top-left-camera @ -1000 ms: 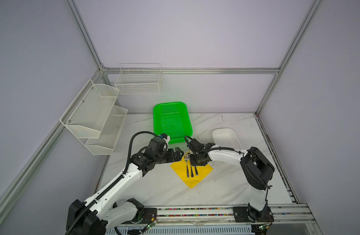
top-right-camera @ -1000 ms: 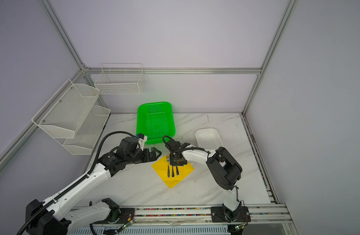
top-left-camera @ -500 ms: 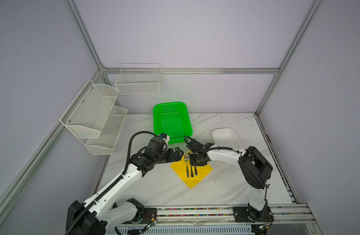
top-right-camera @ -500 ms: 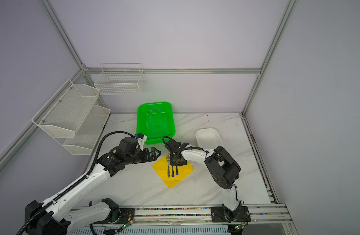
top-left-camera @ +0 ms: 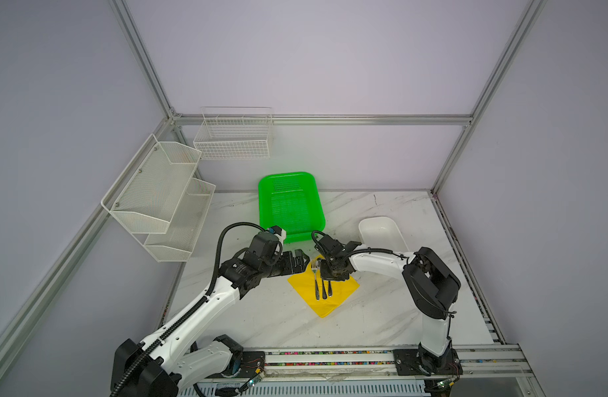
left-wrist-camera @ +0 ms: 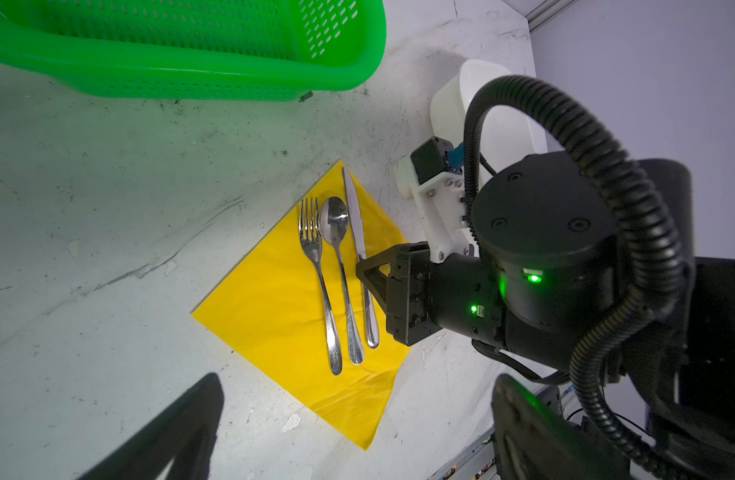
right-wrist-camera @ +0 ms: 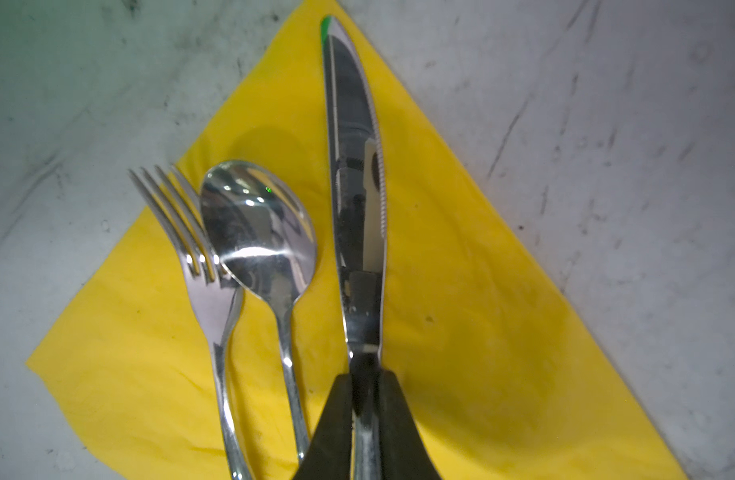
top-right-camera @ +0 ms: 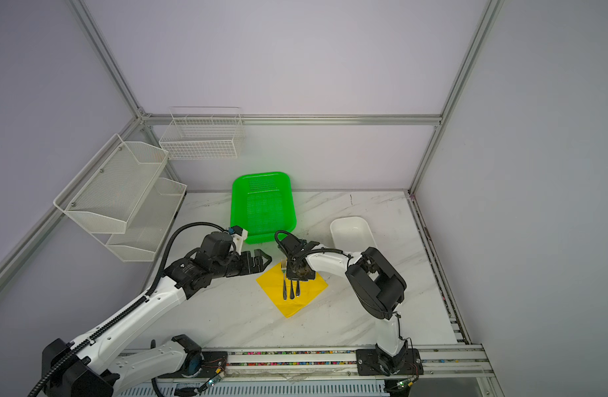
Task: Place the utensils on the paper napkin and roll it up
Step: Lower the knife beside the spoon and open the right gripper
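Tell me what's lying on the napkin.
On the napkin: fork, spoon and knife, side by side. The right pincer grips the knife's handle, hiding part of it.

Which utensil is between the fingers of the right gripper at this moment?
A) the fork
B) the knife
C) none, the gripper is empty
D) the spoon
B: in the right wrist view the right gripper is shut on the handle of the knife, while the fork and the spoon lie free on the paper napkin.
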